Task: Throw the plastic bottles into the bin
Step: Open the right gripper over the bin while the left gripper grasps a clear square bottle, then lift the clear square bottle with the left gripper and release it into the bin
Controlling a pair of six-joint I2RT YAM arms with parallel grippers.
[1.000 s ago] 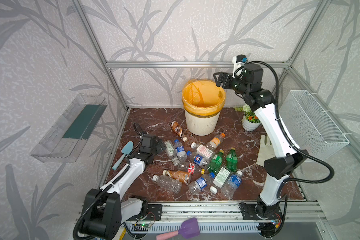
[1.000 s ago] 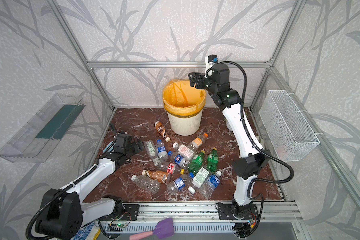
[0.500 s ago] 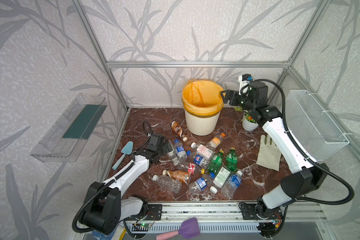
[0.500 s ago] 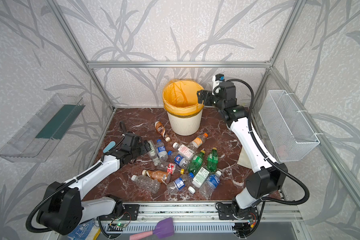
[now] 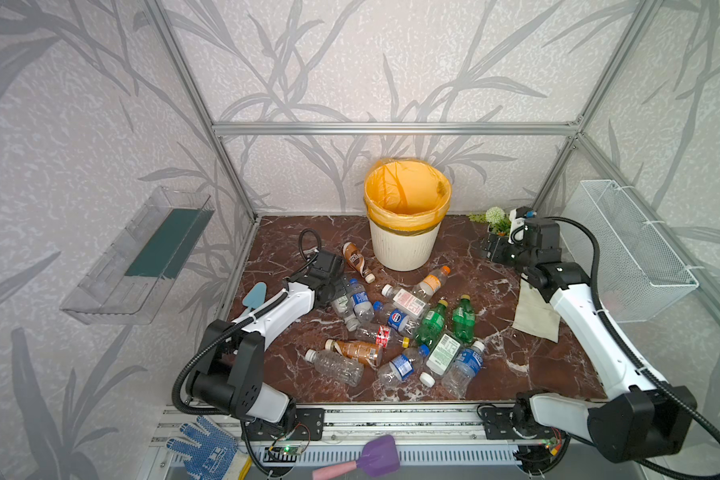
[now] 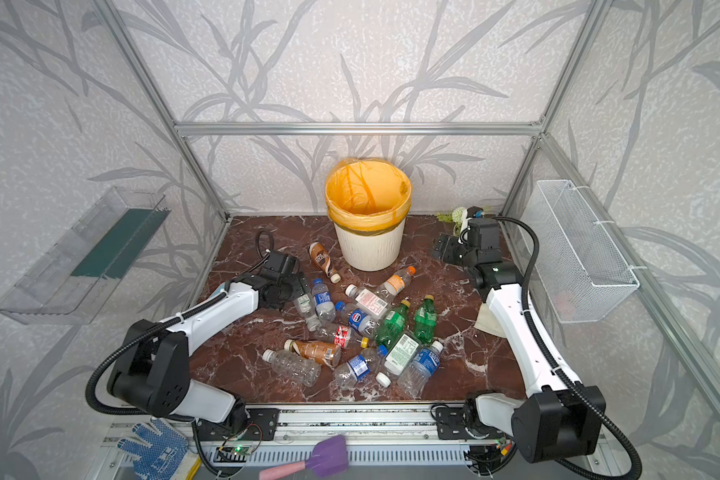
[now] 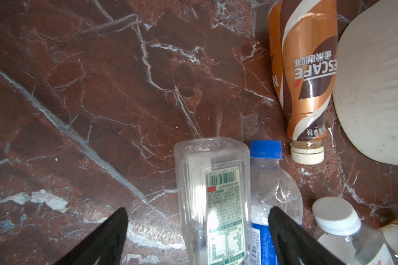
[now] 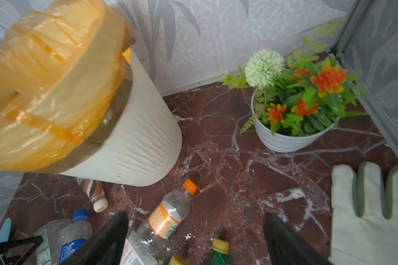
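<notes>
Nearest us, the bottles lie in a loose heap on the middle of the table, all on their sides. Most are clear, two are green and a few brown, with blue, orange, white or yellow caps. None is held.

At the heap's left edge the left hand hangs low, jaws wide apart and gripping nothing. They straddle a clear bottle with a green label, and a blue-capped bottle lies against it. We judge this to be the pick-up step. The next move calls for closing across that clear body without catching its neighbour. It looks thin and light, likely to dent or slip.

Farther right, the right hand is spread wide and empty, near the flower pot. The bin stands upright at the far middle, with a brown bottle just left of its foot.
</notes>
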